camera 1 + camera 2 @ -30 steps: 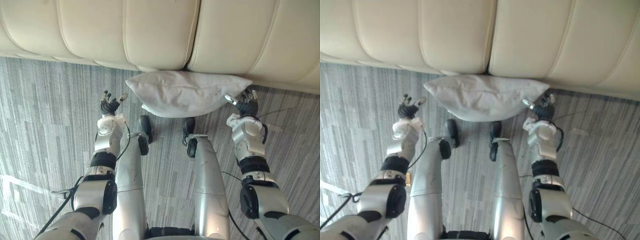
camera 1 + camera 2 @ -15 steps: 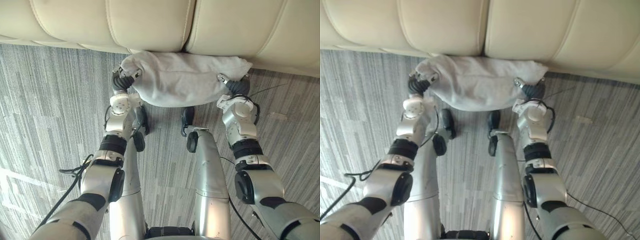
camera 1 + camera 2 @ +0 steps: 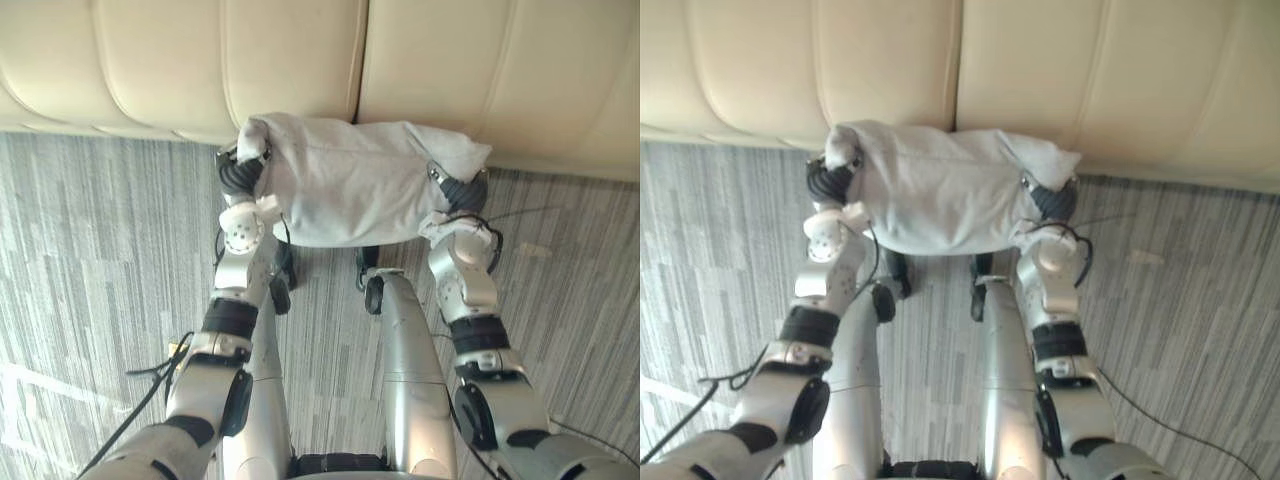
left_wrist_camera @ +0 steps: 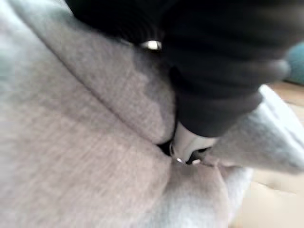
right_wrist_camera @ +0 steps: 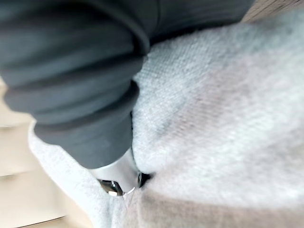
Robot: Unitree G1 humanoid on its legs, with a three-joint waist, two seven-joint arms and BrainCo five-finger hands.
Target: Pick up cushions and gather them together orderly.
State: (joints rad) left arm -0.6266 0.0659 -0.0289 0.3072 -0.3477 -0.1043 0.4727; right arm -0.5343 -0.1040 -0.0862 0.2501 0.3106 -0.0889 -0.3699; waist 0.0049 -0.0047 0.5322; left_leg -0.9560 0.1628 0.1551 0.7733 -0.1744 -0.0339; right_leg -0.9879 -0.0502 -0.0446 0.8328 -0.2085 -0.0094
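A pale grey cushion (image 3: 350,190) hangs off the floor in front of the sofa, held by its two ends. My left hand (image 3: 240,175) grips its left end, where the cloth bunches up over the hand. My right hand (image 3: 458,192) grips the right end, below the cushion's pointed corner. In the left wrist view a finger (image 4: 187,142) digs into a fold of the grey cloth (image 4: 71,156). The right wrist view has a silver finger (image 5: 114,173) pressed into the fabric (image 5: 228,133) in the same way. Only the tips of each hand's fingers are buried in the cloth.
A cream padded sofa (image 3: 180,60) runs across the top, right behind the cushion. Grey striped carpet (image 3: 90,230) spreads out to both sides of me.
Both hands came in from beside the cushion, curled onto its ends and raised it off the carpet. The cushion now looks squeezed shorter. The camera has shifted too.
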